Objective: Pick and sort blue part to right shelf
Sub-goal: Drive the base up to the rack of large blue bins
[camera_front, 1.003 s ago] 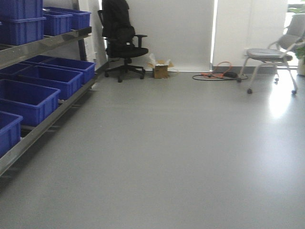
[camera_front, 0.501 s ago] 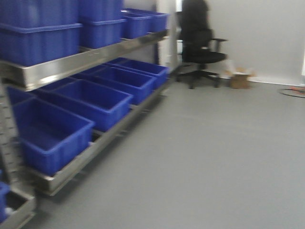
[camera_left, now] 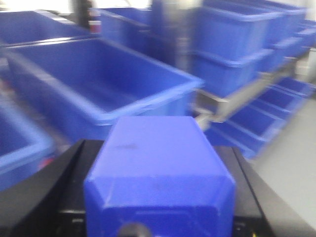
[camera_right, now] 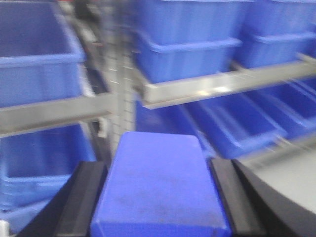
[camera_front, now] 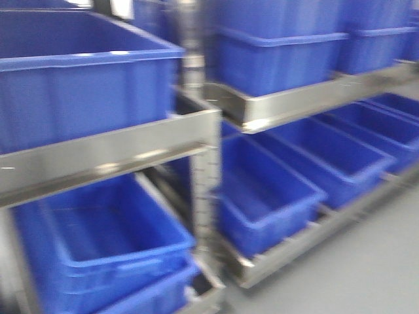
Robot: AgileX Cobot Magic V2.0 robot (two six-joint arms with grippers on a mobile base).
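In the left wrist view, my left gripper [camera_left: 157, 146] is shut on a blue part [camera_left: 158, 173], a blocky blue piece held between the two black fingers [camera_left: 69, 173]. In the right wrist view, my right gripper [camera_right: 157, 165] is shut on a second blue part [camera_right: 158, 197], a flat-topped blue block between its black fingers [camera_right: 86, 192]. Both grippers face a metal shelf [camera_front: 105, 160] with rows of blue bins [camera_front: 78, 85]. Neither gripper shows in the front view. All views are motion-blurred.
The steel rack has an upright post [camera_front: 203, 190] and two tiers of open blue bins [camera_front: 262, 190], close in front. An open bin [camera_left: 98, 89] lies just ahead of the left gripper. Grey floor [camera_front: 373, 275] shows at the lower right.
The front view has swung left and closer to the shelf. The office chairs, box and most of the open floor have left the view, and the rack and bins now mostly fill it.
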